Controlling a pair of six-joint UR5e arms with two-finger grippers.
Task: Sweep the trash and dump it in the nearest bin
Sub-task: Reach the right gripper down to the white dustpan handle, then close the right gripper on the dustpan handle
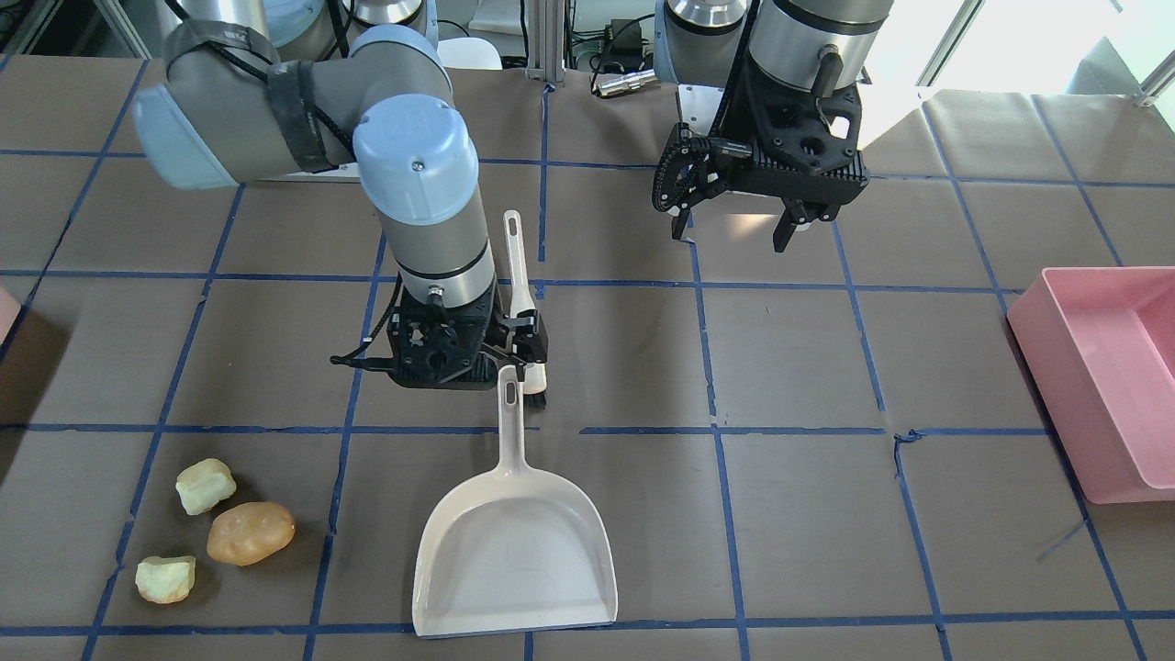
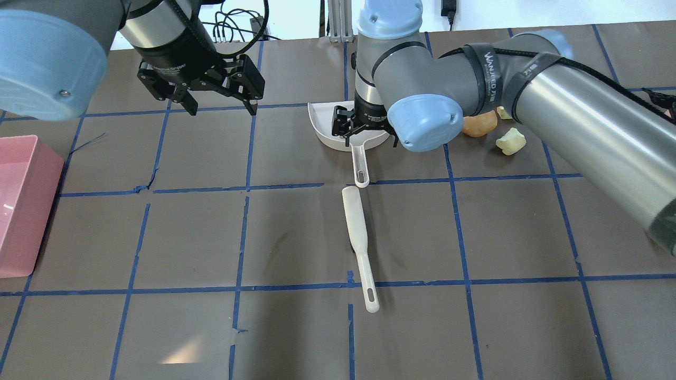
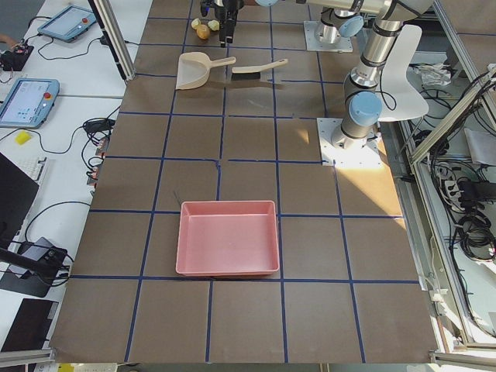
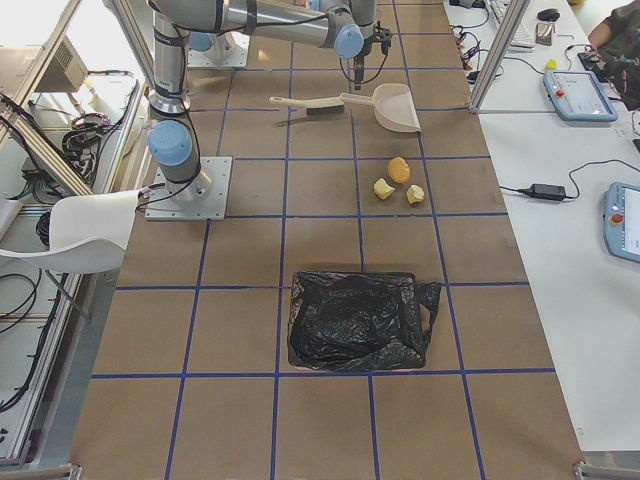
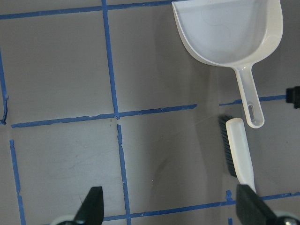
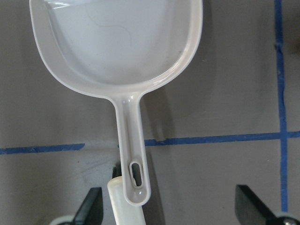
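My right claw (image 6: pixel 171 209) hangs with its jaws spread wide and nothing held. Below it is the tip of the dustpan's (image 1: pixel 514 551) handle, with the dark-bristled head of the brush (image 2: pixel 359 232) just beside. The two lie nearly in one line on the table (image 1: pixel 826 514), the brush handle pointing back toward my base and the pan's mouth facing away from me.

My left claw (image 1: pixel 734 236) is also wide open and empty, over bare table well apart from both tools.

The trash (image 1: pixel 250 532) is three lumps, one orange-tan between two yellow-green, sitting close together on my right of the dustpan, outside it.

The bin (image 1: pixel 5 317) shows whole at my right end of the table. A black bag (image 4: pixel 355 322) lies at that end beyond the lumps, lining the bin. A large pink tub (image 1: pixel 1102 376) sits at my left end.
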